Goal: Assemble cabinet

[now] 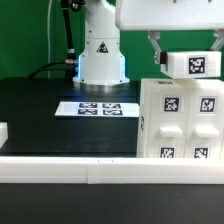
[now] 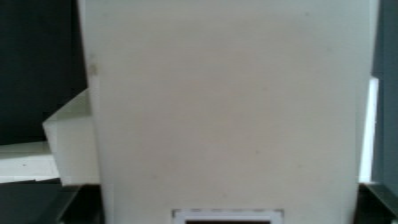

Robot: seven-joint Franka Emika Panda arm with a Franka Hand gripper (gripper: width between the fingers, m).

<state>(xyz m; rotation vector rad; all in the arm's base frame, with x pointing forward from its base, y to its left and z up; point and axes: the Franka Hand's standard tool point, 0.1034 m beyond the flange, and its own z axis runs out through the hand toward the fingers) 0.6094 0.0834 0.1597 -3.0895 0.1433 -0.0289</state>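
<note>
The cabinet is a large white box with tagged inset panels, standing on the black table at the exterior view's right. My gripper hangs just above its top and is shut on a white panel piece with a black-and-white tag facing the camera. In the wrist view this white panel fills most of the picture between the dark fingers, with a tag edge at the gripper end. Part of the white cabinet shows beside it. I cannot tell whether the panel touches the cabinet top.
The marker board lies flat on the black table in front of the robot base. A white rail runs along the near table edge. A small white part sits at the exterior view's left edge.
</note>
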